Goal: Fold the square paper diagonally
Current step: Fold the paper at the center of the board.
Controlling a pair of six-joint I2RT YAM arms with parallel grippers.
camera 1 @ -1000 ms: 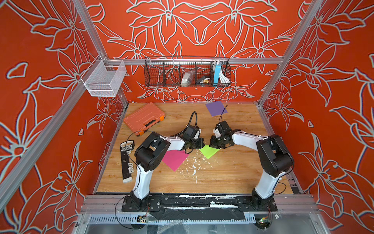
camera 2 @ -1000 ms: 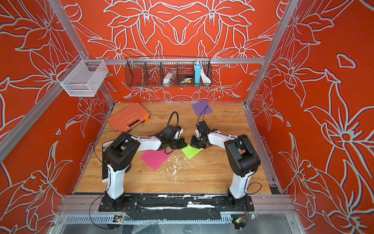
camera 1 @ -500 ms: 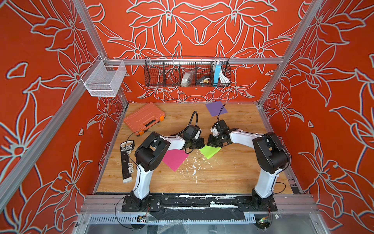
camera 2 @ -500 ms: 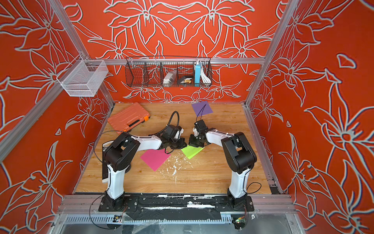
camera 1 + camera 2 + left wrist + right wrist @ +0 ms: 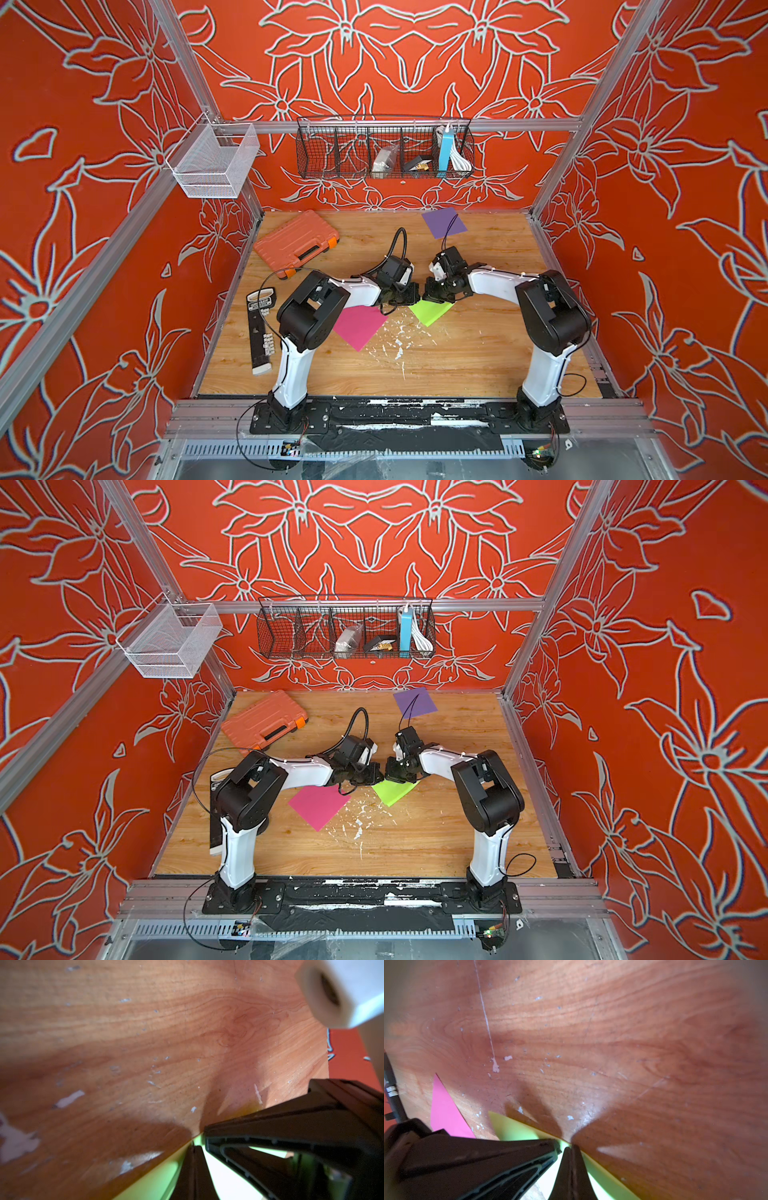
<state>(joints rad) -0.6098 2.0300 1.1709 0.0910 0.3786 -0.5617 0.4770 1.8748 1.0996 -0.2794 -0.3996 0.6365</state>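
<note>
Left wrist view shows the left tool [image 5: 194, 1148] closed narrow, tips at the edge of the green paper [image 5: 153, 1180]; the right tool [image 5: 572, 1148] likewise. In both top views the tools hide the paper's far part on the tabletop [image 5: 457, 357].

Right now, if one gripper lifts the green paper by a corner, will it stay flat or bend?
Probably floppy: one flap of the green paper seems to curve up off the table. It looks thin and light, so it may slide on the smooth wood when pushed. The shut right gripper meets it only at a tip, so it could pivot.
</note>
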